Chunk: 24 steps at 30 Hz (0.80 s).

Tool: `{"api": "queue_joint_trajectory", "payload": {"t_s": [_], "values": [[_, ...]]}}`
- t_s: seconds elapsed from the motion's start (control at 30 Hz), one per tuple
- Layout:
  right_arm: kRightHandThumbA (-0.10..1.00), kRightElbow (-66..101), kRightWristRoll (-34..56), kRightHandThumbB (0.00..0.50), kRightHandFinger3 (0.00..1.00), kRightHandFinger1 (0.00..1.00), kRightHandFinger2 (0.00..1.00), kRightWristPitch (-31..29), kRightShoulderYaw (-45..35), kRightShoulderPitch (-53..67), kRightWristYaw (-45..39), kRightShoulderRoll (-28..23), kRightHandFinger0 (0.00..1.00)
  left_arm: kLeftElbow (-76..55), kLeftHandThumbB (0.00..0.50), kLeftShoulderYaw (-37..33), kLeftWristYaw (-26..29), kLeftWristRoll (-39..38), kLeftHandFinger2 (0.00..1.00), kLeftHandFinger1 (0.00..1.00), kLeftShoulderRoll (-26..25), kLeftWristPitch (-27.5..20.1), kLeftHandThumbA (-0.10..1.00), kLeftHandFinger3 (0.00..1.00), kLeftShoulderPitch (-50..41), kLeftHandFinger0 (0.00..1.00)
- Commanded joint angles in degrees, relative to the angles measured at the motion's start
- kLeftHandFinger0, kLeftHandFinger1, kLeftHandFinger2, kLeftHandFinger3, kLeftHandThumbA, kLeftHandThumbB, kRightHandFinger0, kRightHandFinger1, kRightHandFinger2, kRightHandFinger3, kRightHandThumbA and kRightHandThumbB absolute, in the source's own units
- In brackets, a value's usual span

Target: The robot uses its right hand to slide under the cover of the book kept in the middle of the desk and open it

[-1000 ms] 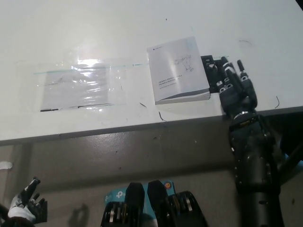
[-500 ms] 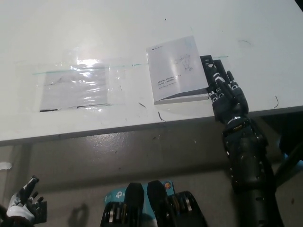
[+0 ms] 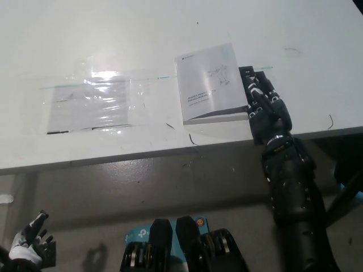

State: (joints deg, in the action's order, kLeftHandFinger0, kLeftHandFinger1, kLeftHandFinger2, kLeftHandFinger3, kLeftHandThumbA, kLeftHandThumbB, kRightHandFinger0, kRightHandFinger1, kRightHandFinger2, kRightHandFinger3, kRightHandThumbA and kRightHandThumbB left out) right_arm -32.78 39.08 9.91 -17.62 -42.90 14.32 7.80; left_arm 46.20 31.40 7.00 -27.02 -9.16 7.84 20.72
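The book (image 3: 211, 84) lies closed on the surface (image 3: 170, 28), a little right of the middle and near the front edge. To its left, well apart, a clear plastic sleeve (image 3: 93, 101) lies flat on the surface. The right robot hand (image 3: 262, 105) moves low over the surface just beside the book's right edge, touching it, its arm reaching in from over the front edge. The left robot hand (image 3: 31, 245) hangs below and before the surface, far to the left.

Clear plastic sleeve (image 3: 91, 102) w/ paper inside, flat on desk (image 3: 170, 28).
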Motion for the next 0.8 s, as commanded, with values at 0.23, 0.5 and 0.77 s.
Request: {"api": "queue_joint_trajectory", "payload": {"t_s": [0.23, 0.5, 0.77], "values": [[0.74, 1.02, -4.78, 0.063, 1.00, 0.94, 1.00, 2.00, 5.56, -5.55, -3.79, 2.17, 0.79, -1.42, 0.000, -0.21, -0.11, -0.32, 1.00, 1.00, -1.58, 0.11, 0.62, 1.00, -0.02, 1.00], [0.68, -0.03, -8.31, 0.073, 1.00, 0.84, 0.92, 3.65, 9.07, -4.92, -3.59, 2.38, 0.73, -2.04, 0.000, -0.07, 0.55, -0.23, 1.00, 1.00, -1.68, 1.14, 0.58, 1.00, -0.19, 1.00], [0.76, -2.03, -13.14, 0.070, 1.00, 0.86, 0.92, 3.39, 12.92, -3.23, -5.93, 1.53, 0.76, -2.99, 0.000, -1.46, 2.33, 1.95, 1.00, 1.00, -1.71, 1.37, 0.50, 1.00, -0.26, 1.00]]}}
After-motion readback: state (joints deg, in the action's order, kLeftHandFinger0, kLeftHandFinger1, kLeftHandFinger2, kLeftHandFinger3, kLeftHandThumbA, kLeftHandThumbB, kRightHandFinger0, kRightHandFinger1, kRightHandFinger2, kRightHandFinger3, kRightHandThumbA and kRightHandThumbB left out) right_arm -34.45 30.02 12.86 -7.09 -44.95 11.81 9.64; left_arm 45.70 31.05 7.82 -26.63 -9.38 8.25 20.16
